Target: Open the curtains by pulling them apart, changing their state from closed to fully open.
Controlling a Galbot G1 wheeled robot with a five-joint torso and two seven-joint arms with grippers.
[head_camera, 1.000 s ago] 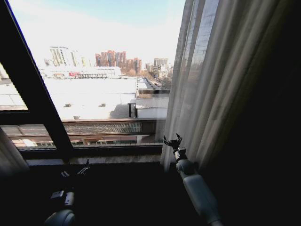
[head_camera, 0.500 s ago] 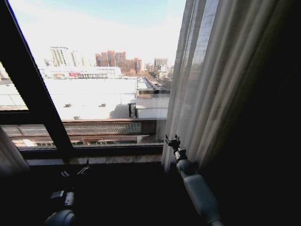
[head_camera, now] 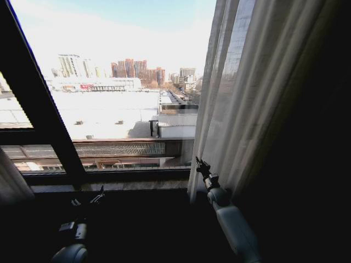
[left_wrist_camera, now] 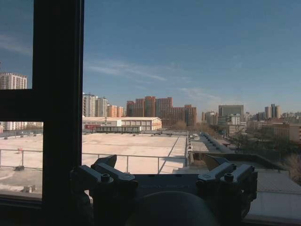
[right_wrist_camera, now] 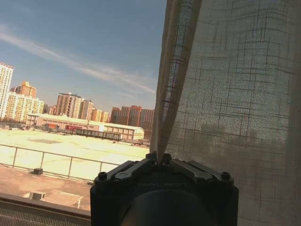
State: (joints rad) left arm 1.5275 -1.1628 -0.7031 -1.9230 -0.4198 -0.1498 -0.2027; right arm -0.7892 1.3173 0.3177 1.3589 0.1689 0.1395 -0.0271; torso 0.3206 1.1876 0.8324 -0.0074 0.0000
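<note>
- The left gripper [head_camera: 97, 195] sits low by the dark window frame [head_camera: 38, 118], jaws apart, holding nothing.
- The right gripper [head_camera: 201, 163] reaches the inner edge of the curtains [head_camera: 247, 98], jaws pinched together on the sheer fabric.
- The curtains hang bunched at the window's right side.

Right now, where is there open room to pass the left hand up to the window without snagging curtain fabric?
The open stretch is the bare glass between the dark window frame bar and the sheer curtain's edge, above the sill. It is crowded on the right: the right hand is shut on that curtain's edge. The left hand sits low below the sill, open.
</note>
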